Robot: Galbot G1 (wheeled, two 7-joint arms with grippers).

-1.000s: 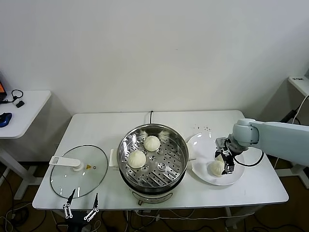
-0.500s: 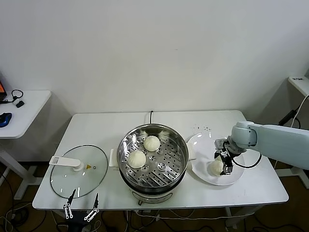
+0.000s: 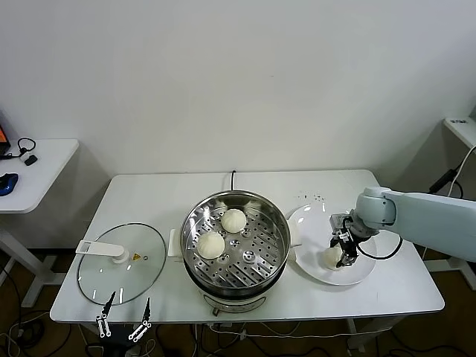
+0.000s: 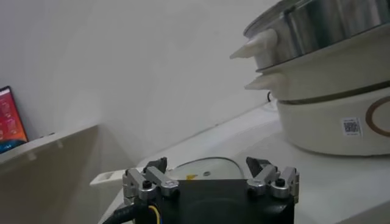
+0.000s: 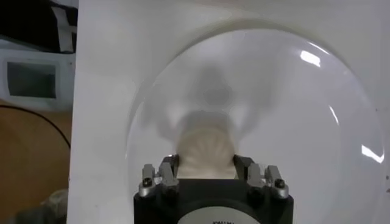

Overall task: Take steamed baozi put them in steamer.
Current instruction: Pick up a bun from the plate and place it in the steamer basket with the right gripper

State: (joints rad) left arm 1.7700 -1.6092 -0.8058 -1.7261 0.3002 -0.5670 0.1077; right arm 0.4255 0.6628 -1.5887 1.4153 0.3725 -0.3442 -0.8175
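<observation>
A: What is the right gripper (image 3: 339,251) doing?

B: It is reaching down over the white plate (image 3: 357,275) at the right end of the tabletop (image 3: 149,201). Its fingers (image 5: 166,172) are pressing against both sides of a steamed baozi (image 5: 205,153), so it is gripping that bun while the bun is sitting on the plate.

A: Is the bun lifted at all?

B: I cannot tell; in the head view it is looking as if it is resting on the plate, right under the gripper.

A: And the steamer (image 3: 236,242)?

B: It is standing to the left of the right gripper, close beside the plate. Two more baozi are lying on its perforated tray: one (image 3: 233,219) toward the back, one (image 3: 210,244) nearer the front left.

A: The left gripper (image 3: 123,321)?

B: It is hanging low at the tabletop's front edge, far from the right gripper, with its fingers spread apart and nothing between them. The glass lid (image 3: 121,262) is lying flat just behind it.
</observation>
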